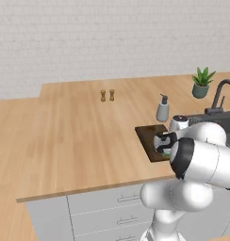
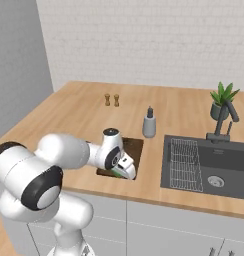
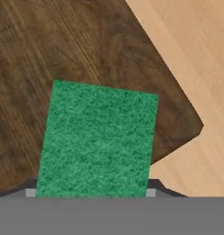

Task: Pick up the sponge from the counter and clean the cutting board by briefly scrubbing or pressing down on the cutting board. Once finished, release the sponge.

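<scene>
The green sponge [image 3: 98, 137] lies flat against the dark brown cutting board [image 3: 63, 41], close to one of its corners, with light counter [image 3: 192, 55] wood beyond that corner. My gripper [image 3: 91, 193] is shut on the sponge, its small tips hugging the sponge's two sides. From the right base view, the gripper [image 2: 125, 169] points down at the board's [image 2: 135, 146] near edge, and a sliver of green sponge [image 2: 116, 174] peeks out beneath it. From the left, the hand [image 1: 161, 142] covers the near part of the board [image 1: 147, 133].
A grey soap dispenser [image 2: 149, 123] stands just behind the board. Two small wooden shakers [image 2: 111, 100] sit further back. To the right lie the dark sink [image 2: 214, 175] with its ridged drainer [image 2: 184, 157], a faucet [image 2: 221, 122] and a potted plant [image 2: 222, 102].
</scene>
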